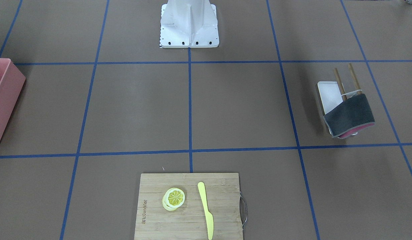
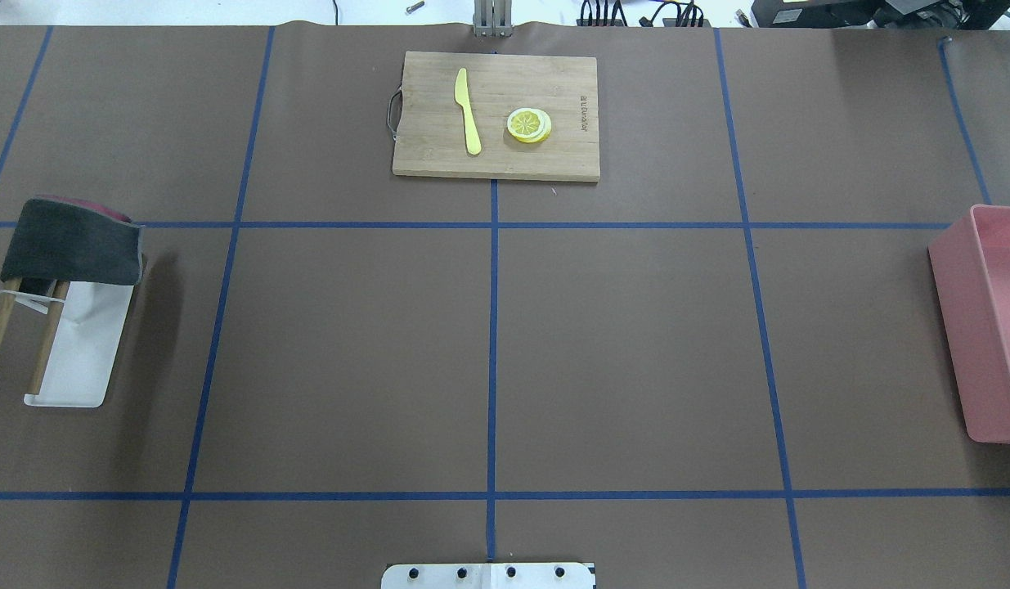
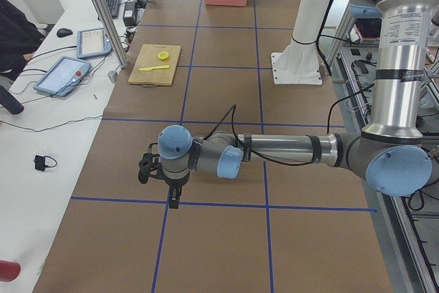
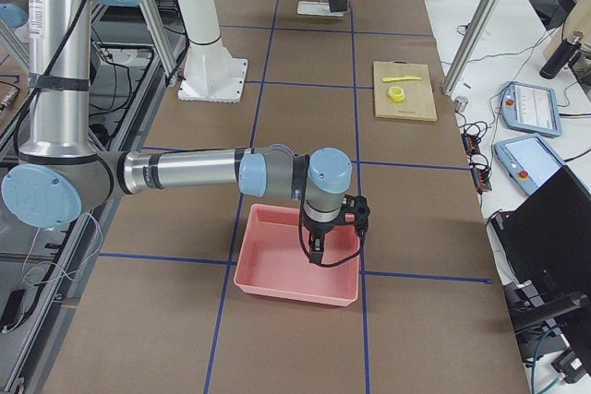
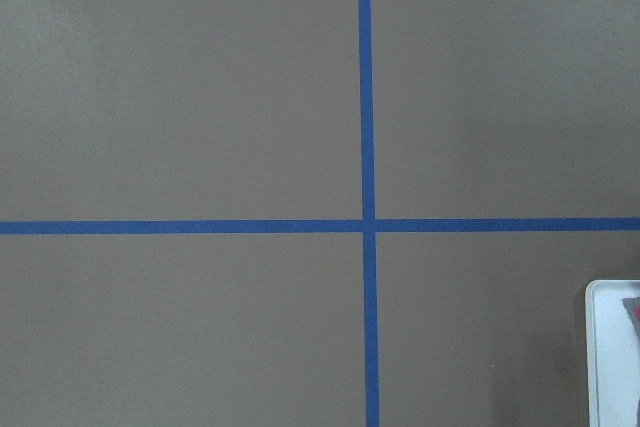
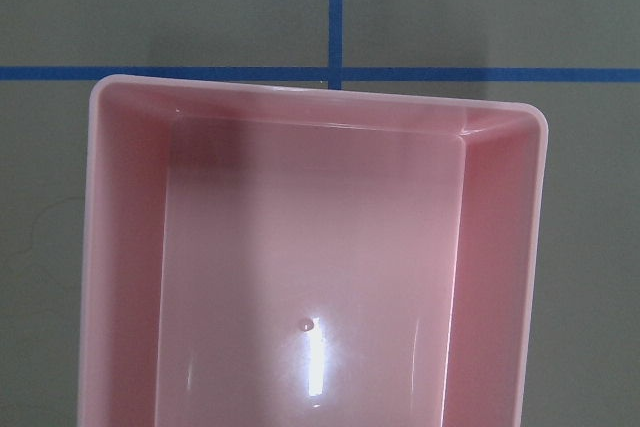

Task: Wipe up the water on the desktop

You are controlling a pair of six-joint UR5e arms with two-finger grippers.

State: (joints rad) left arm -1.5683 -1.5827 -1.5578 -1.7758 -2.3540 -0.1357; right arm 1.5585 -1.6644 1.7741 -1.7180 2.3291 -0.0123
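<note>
Bench [image 2: 619, 352] lies under left claw [image 3: 164, 183] and right claw [image 4: 332, 242]; whether either is spread, I cannot tell. No water shows, perhaps too faint; a blind wipe could miss it.

The counter [image 2: 635, 343] is showing matte brown gridded with blue tape. The bin [image 2: 958, 327] is showing pink, the cloth [image 2: 71, 243] dark grey with a magenta edge, the tray [image 2: 83, 360] white, the board [image 2: 439, 159] pale bamboo, the knife [image 2: 467, 110] and lemon slices [image 2: 529, 125] yellow.

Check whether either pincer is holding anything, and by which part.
Nothing seen in either: left pincer hangs over the desktop, right pincer over the pink bin; the grey cloth sits on its rack.
</note>
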